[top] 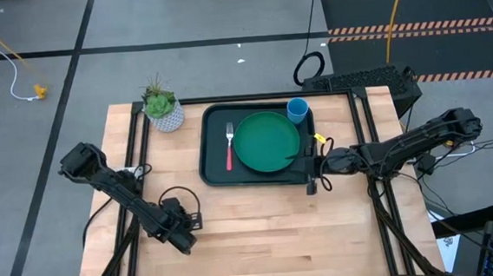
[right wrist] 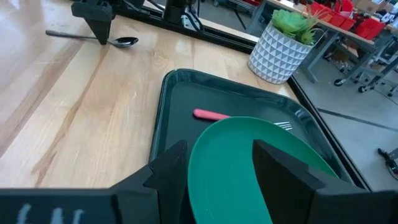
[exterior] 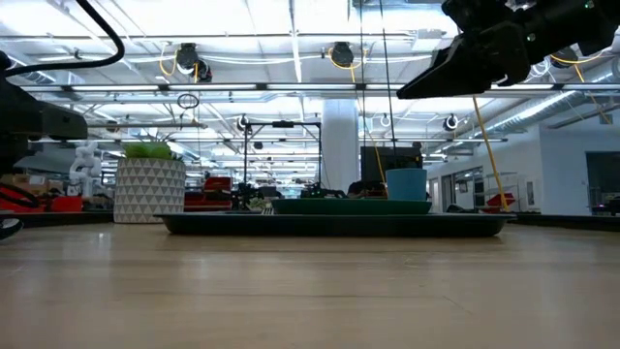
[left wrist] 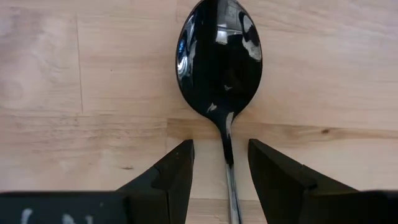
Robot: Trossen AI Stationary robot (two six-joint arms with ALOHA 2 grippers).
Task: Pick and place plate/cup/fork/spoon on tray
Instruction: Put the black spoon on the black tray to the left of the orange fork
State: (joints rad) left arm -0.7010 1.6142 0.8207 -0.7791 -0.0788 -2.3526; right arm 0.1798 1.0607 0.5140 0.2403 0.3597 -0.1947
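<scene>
The tray [top: 213, 162] is seen on the far half of the table [top: 262, 233]. Three of the four items are already on it, so the task is judged to be mostly done. The plate [top: 267, 142] lies in the tray's middle, the fork [top: 229, 145] at the plate's 9 o'clock, and the cup [top: 298, 110] at its 1 o'clock, in the tray's far right corner.

Only the spoon [left wrist: 219, 56] is left. It lies flat on the bare wood, well apart from the tray, toward 7 o'clock from it. The left gripper [left wrist: 221, 171] is set low over the spoon, its jaws spread with the handle running between them; the handle is not yet clamped. The closing of the jaws and the carry to the tray are judged to be what remains.

The right gripper [right wrist: 221, 171] is held above the tray's right edge, at about 3 o'clock from the plate. Its jaws are spread, and the plate's rim is seen between them in the wrist view. The rim is not touched. A potted plant [top: 162, 105] stands just beside the tray's far left corner and is no part of the task.
</scene>
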